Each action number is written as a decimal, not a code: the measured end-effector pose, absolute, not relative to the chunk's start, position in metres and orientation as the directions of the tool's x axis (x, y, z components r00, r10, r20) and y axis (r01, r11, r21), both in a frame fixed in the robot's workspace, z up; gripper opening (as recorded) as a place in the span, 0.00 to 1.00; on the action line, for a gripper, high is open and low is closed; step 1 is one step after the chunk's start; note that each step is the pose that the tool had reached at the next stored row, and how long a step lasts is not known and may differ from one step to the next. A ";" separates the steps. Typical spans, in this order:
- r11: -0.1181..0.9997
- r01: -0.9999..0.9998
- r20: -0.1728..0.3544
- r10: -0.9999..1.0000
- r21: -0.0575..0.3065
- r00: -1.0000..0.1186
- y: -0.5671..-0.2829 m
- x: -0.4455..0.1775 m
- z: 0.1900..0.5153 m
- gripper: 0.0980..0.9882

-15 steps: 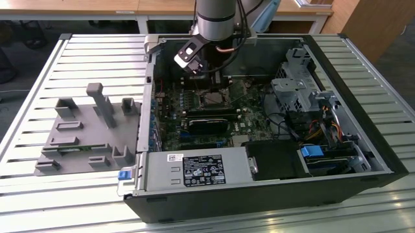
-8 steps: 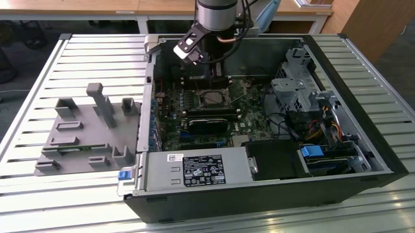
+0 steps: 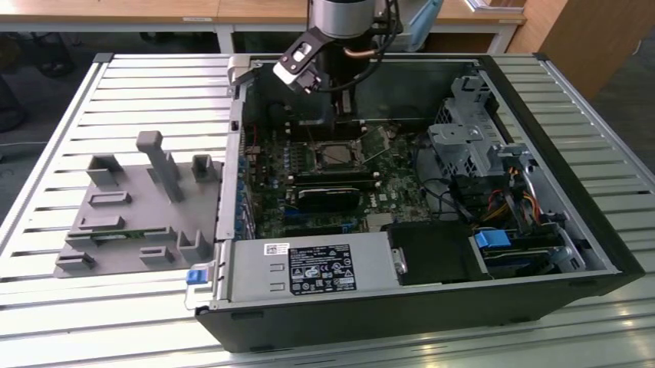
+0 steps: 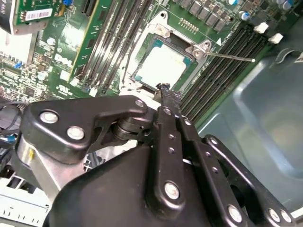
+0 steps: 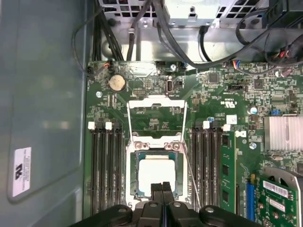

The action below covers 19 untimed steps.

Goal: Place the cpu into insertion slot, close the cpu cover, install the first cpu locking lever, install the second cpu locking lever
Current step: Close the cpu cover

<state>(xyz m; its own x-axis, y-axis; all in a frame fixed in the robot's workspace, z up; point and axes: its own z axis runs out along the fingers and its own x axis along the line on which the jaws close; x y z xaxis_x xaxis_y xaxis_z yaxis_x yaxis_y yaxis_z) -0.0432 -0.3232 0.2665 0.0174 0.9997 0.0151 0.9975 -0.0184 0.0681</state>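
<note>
Small flat square silver-grey cpu point(image 5: 156, 172): one edge is hidden behind the tips of the black gripper point(image 5: 162, 186) in both wrist views.
Square silver-rimmed insertion slot point(image 5: 132, 170): that same side is covered.
Silver robot arm point(image 3: 348, 15): cut off at the exterior view's top edge.

Nothing readable — sticker point(image 3: 320, 270) on the power supply point(image 3: 251, 272) and label point(image 5: 20, 171) on the case wall point(image 5: 47, 85) seem too small.

The cpu point(image 5: 155, 173) is dull silver-grey, framed by the silver-and-dark insertion slot point(image 5: 156, 155) on a green circuit board point(image 5: 102, 101) with fine white print. The cpu cover point(image 5: 156, 100) is silver. The fingers point(image 5: 157, 190) are black. The counter point(image 3: 123, 84) is striped with pale grey slats.
</note>
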 end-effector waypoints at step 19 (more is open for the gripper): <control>-0.018 0.998 0.015 1.000 0.068 0.017 -0.328 -0.034 0.266 0.01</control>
<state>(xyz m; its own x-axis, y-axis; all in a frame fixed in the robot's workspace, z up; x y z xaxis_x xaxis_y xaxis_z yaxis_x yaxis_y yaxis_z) -0.0341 -0.3283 0.2665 0.0174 0.9997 0.0150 0.9975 -0.0184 0.0681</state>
